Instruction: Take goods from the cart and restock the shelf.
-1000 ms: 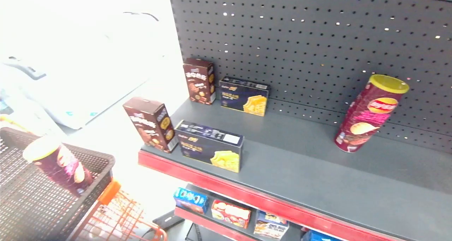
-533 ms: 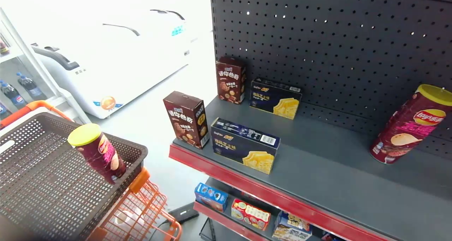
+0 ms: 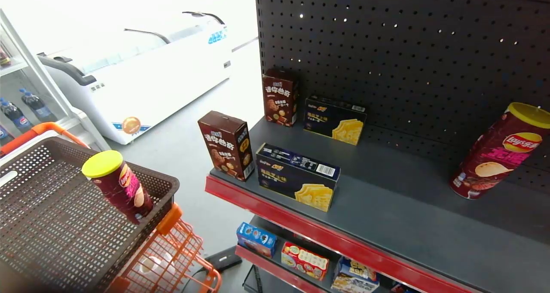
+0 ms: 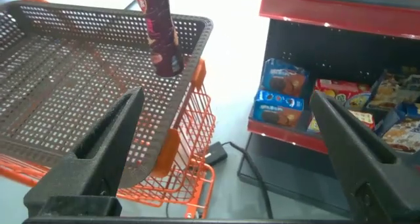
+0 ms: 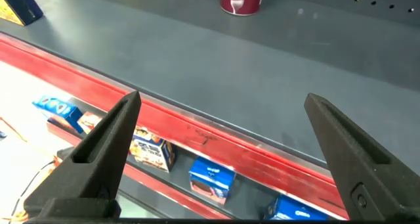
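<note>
— How far are we with the restocking?
— One chip can point(image 3: 500, 153) stands on the shelf point(image 3: 386, 211); the other can point(image 3: 117, 190) waits in the cart basket point(image 3: 47, 233).
— And our grippers?
— The left gripper point(image 4: 226, 98) and the right gripper point(image 5: 223, 100) are spread wide and carry nothing, so we judge the pick is not begun
</note>
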Motion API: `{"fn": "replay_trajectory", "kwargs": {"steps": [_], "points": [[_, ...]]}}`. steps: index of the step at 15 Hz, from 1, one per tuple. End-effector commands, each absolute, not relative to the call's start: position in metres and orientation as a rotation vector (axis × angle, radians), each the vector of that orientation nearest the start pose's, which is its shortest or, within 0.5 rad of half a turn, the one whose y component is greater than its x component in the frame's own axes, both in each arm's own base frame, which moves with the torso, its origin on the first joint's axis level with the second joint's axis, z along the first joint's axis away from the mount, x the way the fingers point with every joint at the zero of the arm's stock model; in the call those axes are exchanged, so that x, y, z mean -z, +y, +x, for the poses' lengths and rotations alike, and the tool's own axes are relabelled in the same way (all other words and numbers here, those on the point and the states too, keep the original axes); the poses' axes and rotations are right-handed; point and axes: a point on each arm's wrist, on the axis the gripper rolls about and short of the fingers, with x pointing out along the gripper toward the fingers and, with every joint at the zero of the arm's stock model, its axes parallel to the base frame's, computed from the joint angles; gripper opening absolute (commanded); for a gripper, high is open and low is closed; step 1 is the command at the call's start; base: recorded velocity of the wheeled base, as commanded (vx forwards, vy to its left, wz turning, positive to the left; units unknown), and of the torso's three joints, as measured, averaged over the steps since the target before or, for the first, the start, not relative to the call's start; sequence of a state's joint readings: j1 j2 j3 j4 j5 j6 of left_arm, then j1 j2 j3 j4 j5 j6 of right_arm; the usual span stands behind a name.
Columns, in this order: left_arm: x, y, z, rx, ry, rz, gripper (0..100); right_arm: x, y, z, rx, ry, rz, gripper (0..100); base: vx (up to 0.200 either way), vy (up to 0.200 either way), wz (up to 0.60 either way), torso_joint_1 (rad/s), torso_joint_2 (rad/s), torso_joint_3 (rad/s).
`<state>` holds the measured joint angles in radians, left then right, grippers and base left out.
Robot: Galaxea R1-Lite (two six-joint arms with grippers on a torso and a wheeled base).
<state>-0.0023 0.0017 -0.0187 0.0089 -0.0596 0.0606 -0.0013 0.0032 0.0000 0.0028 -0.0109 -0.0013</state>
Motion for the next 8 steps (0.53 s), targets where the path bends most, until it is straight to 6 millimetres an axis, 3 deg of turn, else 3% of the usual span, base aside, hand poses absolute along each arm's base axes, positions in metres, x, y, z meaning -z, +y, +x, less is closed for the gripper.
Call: {"fn": "replay_trajectory", "kwargs": {"steps": [1, 3, 5, 6, 7, 8], "points": [[-0.126, 0.001, -0.022, -0.045, 0.020, 0.063, 100, -0.075, 0.000, -0.023, 0.011, 0.006, -0.002, 100, 0.000, 0.000, 0.00, 0.000, 0.00, 0.000], [-0.144, 0.003, -0.008, -0.114, 0.117, 0.068, 100, -0.075, 0.000, -0.023, 0.012, 0.006, -0.002, 100, 0.000, 0.000, 0.00, 0.000, 0.00, 0.000], [-0.148, 0.003, 0.021, -0.122, 0.290, 0.067, 100, -0.075, 0.000, -0.023, 0.011, 0.006, -0.002, 100, 0.000, 0.000, 0.00, 0.000, 0.00, 0.000], [-0.148, 0.003, 0.021, -0.122, 0.290, 0.067, 100, -0.075, 0.000, -0.023, 0.011, 0.006, -0.002, 100, 0.000, 0.000, 0.00, 0.000, 0.00, 0.000], [-0.164, 0.004, 0.048, -0.140, 0.347, 0.046, 100, -0.075, 0.000, -0.023, 0.012, 0.006, -0.002, 100, 0.000, 0.000, 0.00, 0.000, 0.00, 0.000], [-0.167, 0.006, 0.069, -0.170, 0.390, 0.037, 100, -0.075, 0.000, -0.023, 0.012, 0.006, -0.002, 100, 0.000, 0.000, 0.00, 0.000, 0.00, 0.000]]}}
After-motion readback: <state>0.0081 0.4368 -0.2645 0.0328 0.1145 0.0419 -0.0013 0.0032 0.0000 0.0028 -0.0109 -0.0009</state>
